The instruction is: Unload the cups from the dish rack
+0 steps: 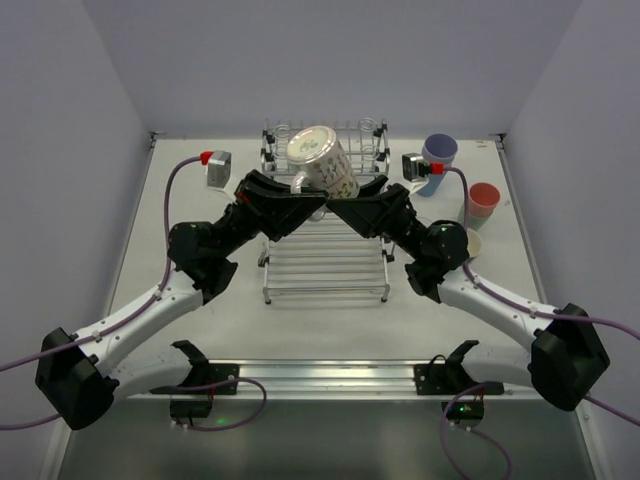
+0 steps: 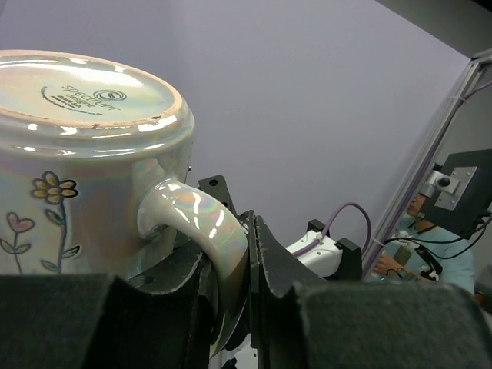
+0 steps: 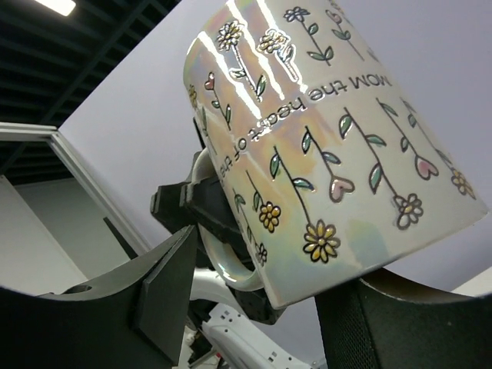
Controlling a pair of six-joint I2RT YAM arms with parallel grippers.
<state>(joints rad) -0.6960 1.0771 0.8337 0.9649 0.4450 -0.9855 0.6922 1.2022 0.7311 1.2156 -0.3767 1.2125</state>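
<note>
A white iridescent mug with painted flowers hangs tilted, base up, above the back of the chrome wire dish rack. My left gripper is shut on the mug's handle, which is pinched between its black jaws. The mug's base fills the upper left of the left wrist view. My right gripper is open, with its jaws spread on either side of the mug's lower edge. Its left finger stands apart from the mug. I cannot tell whether its right finger touches.
A lavender cup, a pink cup and a tan cup, partly hidden by the right arm, stand on the table right of the rack. The rack's raised wire tier is behind the mug. White walls enclose the table.
</note>
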